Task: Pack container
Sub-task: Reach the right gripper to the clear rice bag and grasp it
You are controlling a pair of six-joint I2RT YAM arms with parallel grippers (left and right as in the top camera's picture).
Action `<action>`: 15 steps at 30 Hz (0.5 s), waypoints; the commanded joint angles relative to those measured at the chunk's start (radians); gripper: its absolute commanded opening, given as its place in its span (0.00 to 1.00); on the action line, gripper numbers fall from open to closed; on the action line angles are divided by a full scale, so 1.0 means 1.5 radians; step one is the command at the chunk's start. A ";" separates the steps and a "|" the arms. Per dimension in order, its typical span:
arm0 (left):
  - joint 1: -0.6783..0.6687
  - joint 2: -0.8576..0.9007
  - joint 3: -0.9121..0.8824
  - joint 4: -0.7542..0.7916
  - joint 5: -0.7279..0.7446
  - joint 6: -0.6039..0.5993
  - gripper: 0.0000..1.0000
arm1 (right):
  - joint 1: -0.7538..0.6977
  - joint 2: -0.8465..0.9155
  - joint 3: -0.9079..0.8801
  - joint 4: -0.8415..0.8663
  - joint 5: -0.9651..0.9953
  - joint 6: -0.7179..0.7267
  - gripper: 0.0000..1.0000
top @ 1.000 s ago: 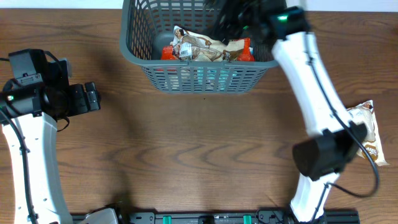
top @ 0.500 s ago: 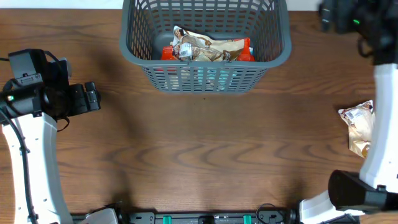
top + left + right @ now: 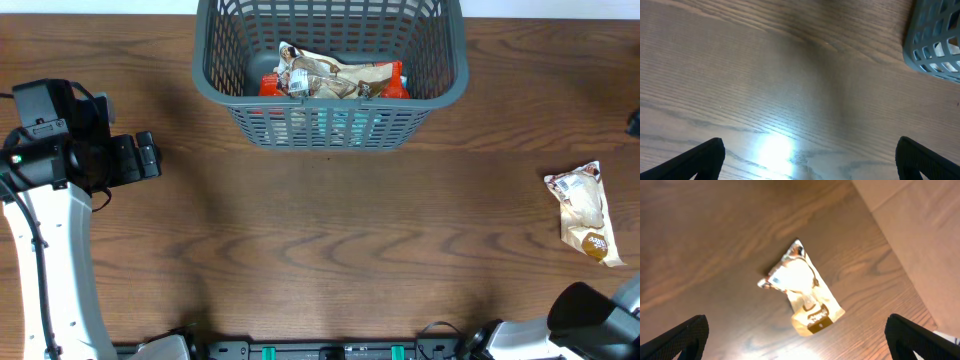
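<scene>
- Against the far edge of the worktop (image 3: pixel 330 240), near its middle: grey-green lattice container (image 3: pixel 300 125), upright, snack packets (image 3: pixel 335 78) piled inside.
- Near the right edge, well apart: loose tan packet (image 3: pixel 583 212), lying flat.
- Above that packet: right gripper (image 3: pixel 797 340), fingers spread wide, empty.
- By the left edge: left gripper (image 3: pixel 148 156), fingers spread wide, empty.

Right tool (image 3: pixel 797 341) swung from container (image 3: pixel 330 127) to above packet (image 3: pixel 802 292).

1. Bright and evenly lit from above in the overhead view; sharp, with a soft shadow below the container (image 3: pixel 330 125).
2. Left wrist view: white glare patch on the table (image 3: pixel 740 75), grain slightly soft.
3. Right wrist view: dimmer, warmer, with the snack packet (image 3: pixel 802 292) washed out by glare.
</scene>
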 commanded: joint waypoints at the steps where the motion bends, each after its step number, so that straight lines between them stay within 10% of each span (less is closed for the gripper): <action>1: 0.002 -0.009 -0.001 0.001 -0.001 -0.003 0.99 | -0.039 0.008 -0.068 0.014 -0.067 -0.070 0.99; 15: 0.002 -0.013 -0.001 0.002 -0.001 -0.003 0.99 | -0.071 0.018 -0.499 0.389 -0.123 -0.166 0.99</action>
